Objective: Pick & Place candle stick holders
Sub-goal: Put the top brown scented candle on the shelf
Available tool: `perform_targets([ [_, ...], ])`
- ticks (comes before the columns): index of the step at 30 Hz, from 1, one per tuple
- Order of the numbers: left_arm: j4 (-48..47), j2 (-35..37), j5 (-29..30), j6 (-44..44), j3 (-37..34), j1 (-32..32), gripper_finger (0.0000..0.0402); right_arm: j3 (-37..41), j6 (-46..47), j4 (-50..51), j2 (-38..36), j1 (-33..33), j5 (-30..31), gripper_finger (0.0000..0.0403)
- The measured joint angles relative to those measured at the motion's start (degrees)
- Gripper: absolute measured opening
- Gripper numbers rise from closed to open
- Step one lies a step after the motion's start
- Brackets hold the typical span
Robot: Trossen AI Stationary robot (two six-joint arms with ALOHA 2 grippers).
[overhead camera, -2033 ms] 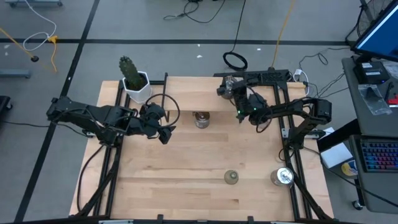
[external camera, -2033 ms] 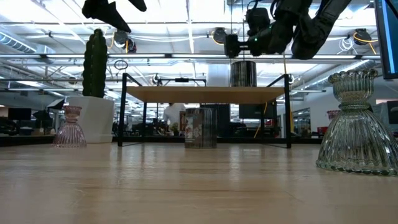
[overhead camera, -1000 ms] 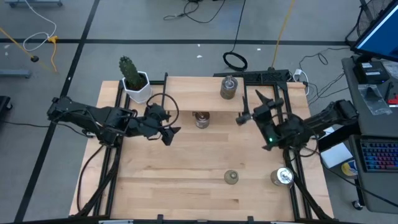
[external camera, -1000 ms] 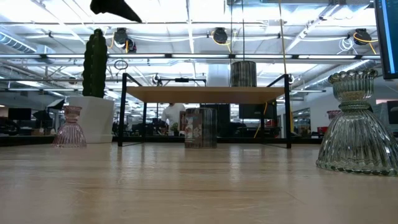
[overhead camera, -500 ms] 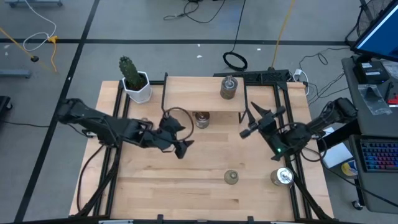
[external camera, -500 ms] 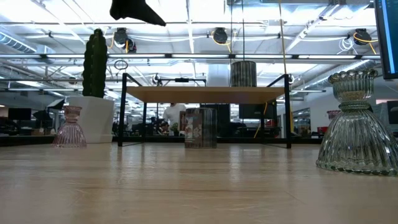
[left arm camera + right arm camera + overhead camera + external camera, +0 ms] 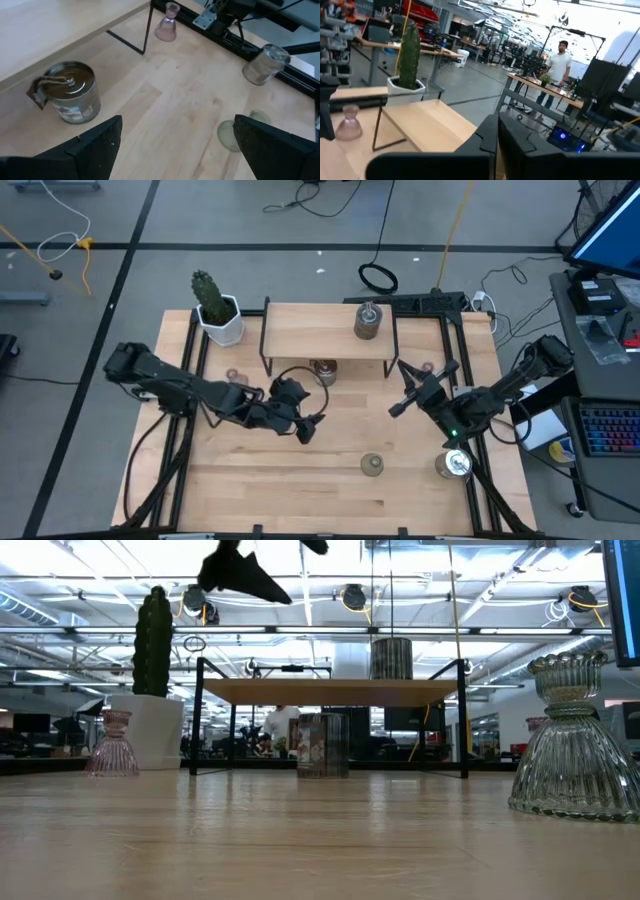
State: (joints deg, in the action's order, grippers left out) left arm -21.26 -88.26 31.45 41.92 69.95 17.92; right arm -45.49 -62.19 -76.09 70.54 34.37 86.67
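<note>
Two arms hover near the small shelf (image 7: 328, 332): left gripper (image 7: 308, 426) in front of it, fingers (image 7: 95, 145) spread wide and empty; right gripper (image 7: 408, 393) beside it, fingers pressed together. One silvery holder (image 7: 367, 322) tops the shelf, another (image 7: 323, 372) half hidden beneath (label unreadable). Olive holder (image 7: 372, 465) and a third silvery one (image 7: 454, 465) sit farther front.

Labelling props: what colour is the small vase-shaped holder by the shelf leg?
Pale pink translucent glass holder, standing upright beside the shelf leg. Left wrist view shows it best.
</note>
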Motion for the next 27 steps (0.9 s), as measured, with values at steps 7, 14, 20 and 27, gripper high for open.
perform_targets([
  [7, 3.61, -5.29, 1.55, -4.77, 0.0, -0.6, 0.0379, 4.88, 0.0, 0.18, 0.04, -0.28, -1.71, 0.0002],
  [14, 4.6, -9.52, 2.4, -6.26, 0.0, -2.71, 0.0379, 5.39, 0.0, 0.09, 0.02, -0.42, -1.82, 0.0001],
  [20, 4.24, -11.65, 6.2, -6.21, 0.0, -4.64, 0.0379, 5.39, 0.0, 0.11, 0.02, -0.42, -1.37, 0.0001],
  [27, -3.62, -11.88, 12.22, -0.36, 0.0, -5.73, 0.0379, 5.41, -0.02, 0.28, 0.02, -0.42, -1.28, 0.0001],
])
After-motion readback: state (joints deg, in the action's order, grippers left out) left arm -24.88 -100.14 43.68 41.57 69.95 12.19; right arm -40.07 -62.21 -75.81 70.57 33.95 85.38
